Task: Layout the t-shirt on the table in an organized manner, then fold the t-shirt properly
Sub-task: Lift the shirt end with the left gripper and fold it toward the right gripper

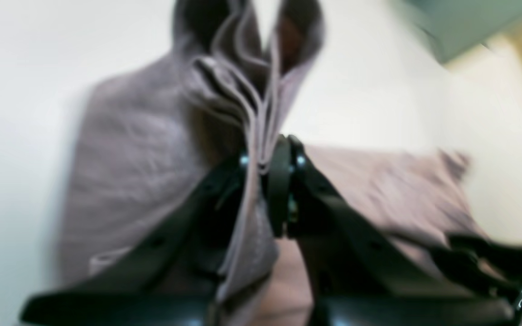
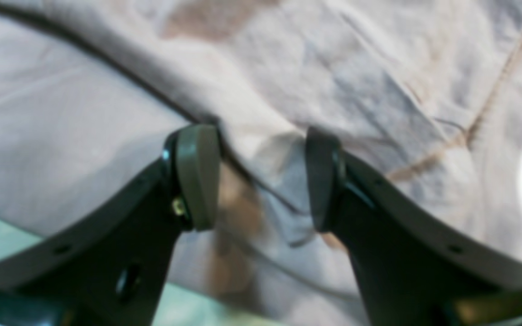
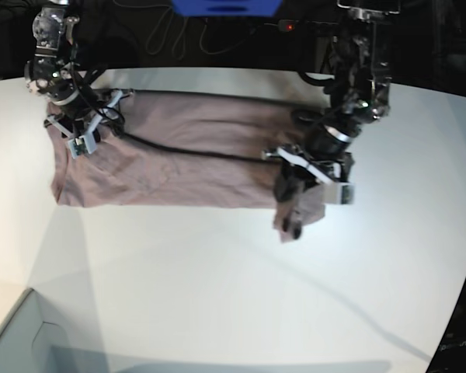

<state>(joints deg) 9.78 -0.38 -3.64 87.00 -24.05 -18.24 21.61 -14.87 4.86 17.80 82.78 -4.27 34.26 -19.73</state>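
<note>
Clearly, in the left wrist view, the left gripper (image 1: 268, 165) is clamped tight on a bunched pleat of the shirt (image 1: 143, 149), cloth fanning toward 12 o'clock over the white table (image 1: 379, 90).

From the right wrist, the right gripper (image 2: 263, 176) stands well apart, jaws straddling a wrinkle but pinching nothing; cloth fills the frame.

From the base, the shirt lies long across the table's far half, the right gripper at 10 o'clock over one end, the left at 3 o'clock lifting the other. I judge the fold goes best if the left carries its end low and straight while the right pins its end down.
</note>
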